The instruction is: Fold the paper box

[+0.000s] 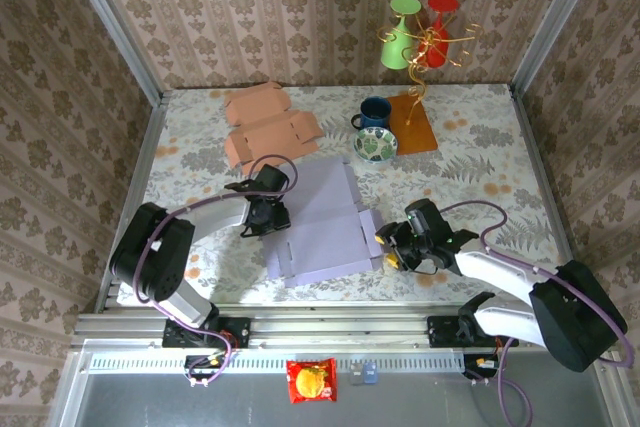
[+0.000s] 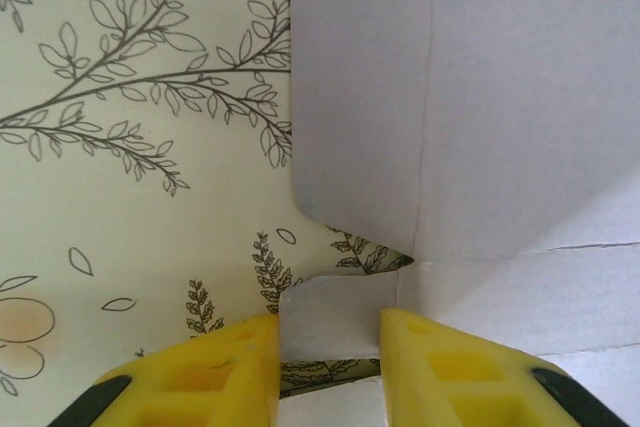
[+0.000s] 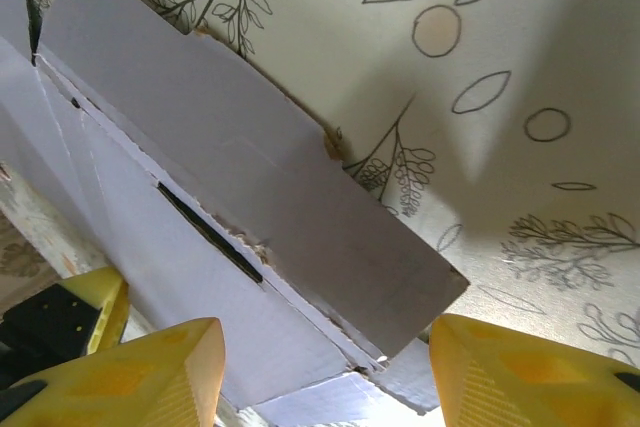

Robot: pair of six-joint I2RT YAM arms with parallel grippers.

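Seemingly to raise opposite sides, the left gripper (image 2: 330, 367) straddles the nine o'clock tab (image 2: 330, 309) of the flat lavender paper box (image 1: 325, 217), grip unclear, while the right gripper (image 3: 325, 367) gapes around its four o'clock flap (image 3: 250, 187)

Extending the left arm (image 1: 200, 215) rightward, elbow bent, pointing the left gripper (image 2: 330, 332) down with yellow fingers (image 2: 210, 377) narrowly parted. Angling the right arm (image 1: 500, 272) leftward, holding the right gripper (image 3: 325, 347) low and tilted, fingers spread wide.
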